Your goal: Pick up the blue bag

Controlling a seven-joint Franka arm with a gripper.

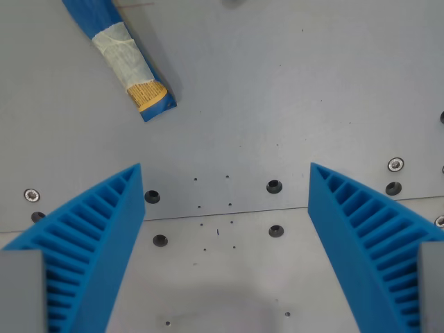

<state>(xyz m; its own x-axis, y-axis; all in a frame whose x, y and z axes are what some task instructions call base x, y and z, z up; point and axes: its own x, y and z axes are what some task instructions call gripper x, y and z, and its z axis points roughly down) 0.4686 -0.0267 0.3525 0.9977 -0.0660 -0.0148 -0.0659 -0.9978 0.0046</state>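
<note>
One blue bag, long and narrow, lies flat on the worktop at about eleven o'clock in the wrist view. It runs on a slant from the upper edge of the view down toward the centre, its upper end cut off by the frame. Body colour: strong blue. A pale, whitish, crinkled band wraps the middle portion. Below that band sits a yellow-orange label panel with small dark print, too fine to read. The lower end finishes in a flat blue sealed edge, slightly angled.

One gripper, with two blue ribbed fingers, enters from the lower corners, at roughly seven and five o'clock. The jaws stand wide apart, with bare worktop between them and nothing held. The bag lies well apart from both fingers, above and toward the wrist view's left of the left-hand finger tip.

Worktop: grey metal plate, matt, lightly scuffed. A thin seam crosses it near the finger tips. Several dark round holes sit near six o'clock, between the fingers, with small specks scattered around them. Silver screw heads show at three o'clock and at nine o'clock.

Room: not visible beyond the plate.
</note>
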